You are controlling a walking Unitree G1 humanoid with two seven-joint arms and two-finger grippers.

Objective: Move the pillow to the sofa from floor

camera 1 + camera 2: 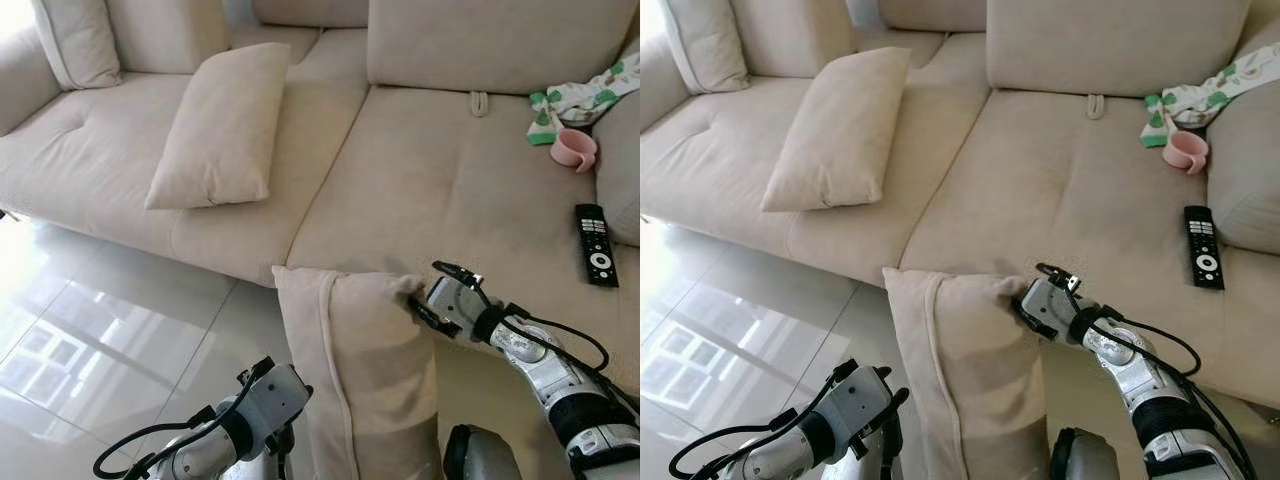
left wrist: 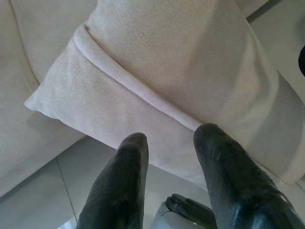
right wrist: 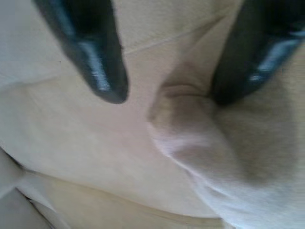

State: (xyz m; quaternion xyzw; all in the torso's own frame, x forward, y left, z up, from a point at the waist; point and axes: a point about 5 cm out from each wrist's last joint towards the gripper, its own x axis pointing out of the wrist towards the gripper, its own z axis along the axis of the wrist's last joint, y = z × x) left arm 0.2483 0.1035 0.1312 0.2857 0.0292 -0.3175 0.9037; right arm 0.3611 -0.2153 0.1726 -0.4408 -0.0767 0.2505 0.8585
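Room: beige sofa (image 1: 420,190) on glossy pale tile floor (image 1: 110,330).
Pillow (image 1: 365,380): upright against the sofa's front edge, between both grippers.
Right gripper (image 1: 415,298): at the pillow's top corner; wrist view shows its fingers (image 3: 97,57) apart, one seemingly pressing the corner.
Left gripper (image 2: 169,162): low beside the pillow, fingers apart, tips just short of its seam.
Beyond right gripper: remote (image 1: 596,243), pink cup (image 1: 574,148), patterned cloth (image 1: 575,100); second pillow (image 1: 225,125) on the seat.
Writing: none legible.

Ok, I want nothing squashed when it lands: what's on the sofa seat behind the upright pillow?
Past the upright pillow the sofa seat lies bare. A remote, a pink cup and a patterned cloth sit far right. The seat strip right behind the pillow is hidden.
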